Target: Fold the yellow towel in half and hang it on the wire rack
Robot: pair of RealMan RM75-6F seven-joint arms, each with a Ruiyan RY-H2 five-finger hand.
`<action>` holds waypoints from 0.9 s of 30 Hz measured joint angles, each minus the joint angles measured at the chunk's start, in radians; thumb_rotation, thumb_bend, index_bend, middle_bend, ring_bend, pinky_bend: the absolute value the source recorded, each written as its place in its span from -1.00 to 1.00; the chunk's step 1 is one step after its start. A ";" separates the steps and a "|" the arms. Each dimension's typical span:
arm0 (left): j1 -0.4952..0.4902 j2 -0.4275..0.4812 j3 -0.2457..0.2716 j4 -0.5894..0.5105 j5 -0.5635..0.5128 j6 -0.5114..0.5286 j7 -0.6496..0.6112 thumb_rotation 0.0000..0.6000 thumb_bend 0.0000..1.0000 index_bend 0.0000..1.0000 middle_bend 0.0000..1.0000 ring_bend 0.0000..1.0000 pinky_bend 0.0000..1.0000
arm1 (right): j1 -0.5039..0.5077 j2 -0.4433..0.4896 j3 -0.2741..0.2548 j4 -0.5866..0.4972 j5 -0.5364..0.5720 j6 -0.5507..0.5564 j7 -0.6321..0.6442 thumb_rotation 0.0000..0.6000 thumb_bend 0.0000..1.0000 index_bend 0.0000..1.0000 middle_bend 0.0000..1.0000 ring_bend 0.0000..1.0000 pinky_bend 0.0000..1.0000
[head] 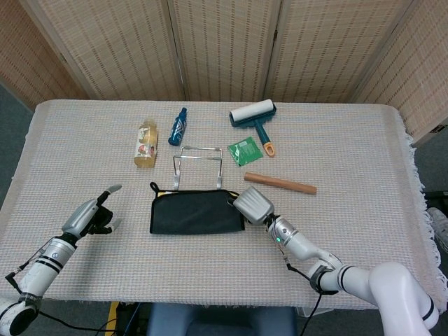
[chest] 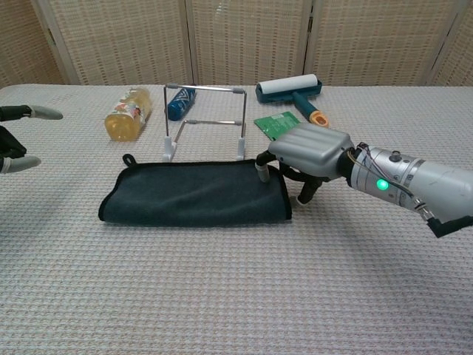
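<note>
Towel [chest: 194, 197]: dark, folded flat, near table's middle.
Right hand [chest: 304, 157]: fingers open astride towel's right end.
Left hand [head: 89, 217]: spread, empty.

A table [head: 364, 175] covered in a pale woven cloth stands before rattan screens. Lying directly on it: a dark folded towel [head: 196, 211] near the centre, a wire rack [head: 199, 165] standing just behind the towel, an amber bottle [head: 145, 143] and a blue bottle [head: 178, 126] on their sides to the left, a lint roller [head: 255, 117], a green packet [head: 245, 150] and a wooden rolling pin [head: 280, 183] to the right.
</note>
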 measured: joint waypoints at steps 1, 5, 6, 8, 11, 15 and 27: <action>0.000 0.000 0.001 -0.001 0.002 0.000 0.000 1.00 -0.13 -1.00 0.83 0.72 0.85 | 0.002 -0.001 -0.002 0.002 -0.003 -0.002 -0.004 1.00 -0.56 -0.20 0.78 1.00 1.00; 0.003 0.004 0.004 -0.002 0.006 0.003 -0.003 1.00 -0.13 -1.00 0.83 0.72 0.85 | 0.002 -0.005 -0.007 0.008 -0.009 -0.002 -0.012 1.00 -0.56 -0.20 0.78 1.00 1.00; 0.004 0.004 0.004 -0.002 0.005 0.003 -0.005 1.00 -0.13 -1.00 0.83 0.72 0.85 | 0.002 -0.007 -0.007 0.011 -0.010 0.000 -0.013 1.00 -0.56 -0.20 0.78 1.00 1.00; 0.005 0.005 0.005 -0.001 0.005 0.003 -0.008 1.00 -0.13 -1.00 0.83 0.72 0.85 | 0.000 -0.012 -0.007 0.018 -0.011 0.005 -0.013 1.00 -0.55 -0.20 0.78 1.00 1.00; 0.006 0.007 0.006 0.000 0.007 0.004 -0.011 1.00 -0.13 -1.00 0.83 0.72 0.85 | -0.001 -0.024 -0.005 0.032 -0.015 0.017 -0.010 1.00 -0.44 -0.17 0.79 1.00 1.00; 0.008 0.008 0.007 -0.001 0.009 0.007 -0.013 1.00 -0.13 -1.00 0.83 0.72 0.85 | -0.001 -0.040 -0.003 0.051 -0.022 0.031 0.000 1.00 -0.23 -0.09 0.79 1.00 1.00; 0.009 0.013 0.004 0.005 0.003 0.005 -0.020 1.00 -0.13 -1.00 0.83 0.72 0.85 | -0.007 -0.019 0.009 0.035 -0.047 0.105 0.049 1.00 0.11 0.17 0.82 1.00 1.00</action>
